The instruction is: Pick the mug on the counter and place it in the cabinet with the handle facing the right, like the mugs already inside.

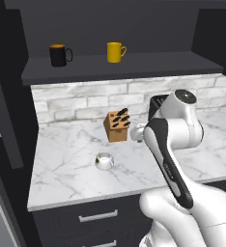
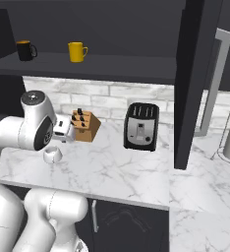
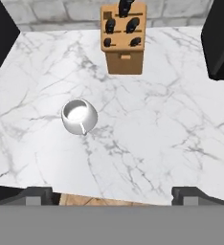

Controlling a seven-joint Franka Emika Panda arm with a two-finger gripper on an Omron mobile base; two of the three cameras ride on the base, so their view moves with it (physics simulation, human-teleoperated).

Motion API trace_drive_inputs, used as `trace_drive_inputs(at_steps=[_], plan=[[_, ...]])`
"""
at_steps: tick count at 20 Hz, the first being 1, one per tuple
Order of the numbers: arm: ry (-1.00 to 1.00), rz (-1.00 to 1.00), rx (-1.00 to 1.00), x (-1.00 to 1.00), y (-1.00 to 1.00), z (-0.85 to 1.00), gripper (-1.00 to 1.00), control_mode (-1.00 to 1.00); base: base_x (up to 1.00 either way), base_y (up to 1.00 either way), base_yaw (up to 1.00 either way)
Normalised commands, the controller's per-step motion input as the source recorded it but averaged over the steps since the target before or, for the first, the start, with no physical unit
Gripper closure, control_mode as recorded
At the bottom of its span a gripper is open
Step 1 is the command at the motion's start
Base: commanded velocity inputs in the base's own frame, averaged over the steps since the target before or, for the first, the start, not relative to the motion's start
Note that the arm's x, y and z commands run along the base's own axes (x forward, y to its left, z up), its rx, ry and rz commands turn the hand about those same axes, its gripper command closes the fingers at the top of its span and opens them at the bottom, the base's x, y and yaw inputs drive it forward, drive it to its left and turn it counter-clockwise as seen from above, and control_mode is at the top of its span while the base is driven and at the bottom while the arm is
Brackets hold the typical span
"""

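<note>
Approach stage of the pick. The end effector (image 3: pixel 112 195) hangs above the counter (image 3: pixel 171 139) with its two dark fingertips (image 3: pixel 35 195) spread wide apart and nothing between them. The white mug (image 3: pixel 79 115) stands upright on the marble, below and ahead of the end effector and off toward the left fingertip, well clear of both; its small loop handle (image 3: pixel 83 129) points back toward the end effector. Farther ahead, near the brick backsplash, sits a wooden knife block (image 3: pixel 125 38); a black toaster (image 2: pixel 141 126) stands ahead and to the right. High above, the open dark cabinet (image 1: pixel 134 65) carries a black mug (image 1: pixel 59 55) and a yellow mug (image 1: pixel 115 51) on its shelf, each with its handle turned to the right.

Judged next move: shift the open end effector sideways until the mug lies centred between the fingertips, descend over the rim, and close on the body or wall while leaving the handle free, so that its direction can be set rightward before release on the shelf.
</note>
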Motion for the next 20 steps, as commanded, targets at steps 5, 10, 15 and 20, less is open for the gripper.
trace_drive_inputs(at_steps=[5, 10, 15, 20], plan=[[0.0, 0.05, 0.0, 0.0, 0.2, -0.29, -1.0, -1.0, 0.0, 0.0, 0.0], [0.0, 0.06, 0.01, 0.0, 0.24, -0.35, -1.0, -1.0, 0.0, 0.0, 0.0], [0.0, 0.06, 0.01, 0.02, 0.21, -0.39, -1.0, -1.0, 0.0, 0.0, 0.0], [0.0, 0.06, 0.0, 0.04, 0.2, -0.33, -1.0, -1.0, 0.0, 0.0, 0.0]])
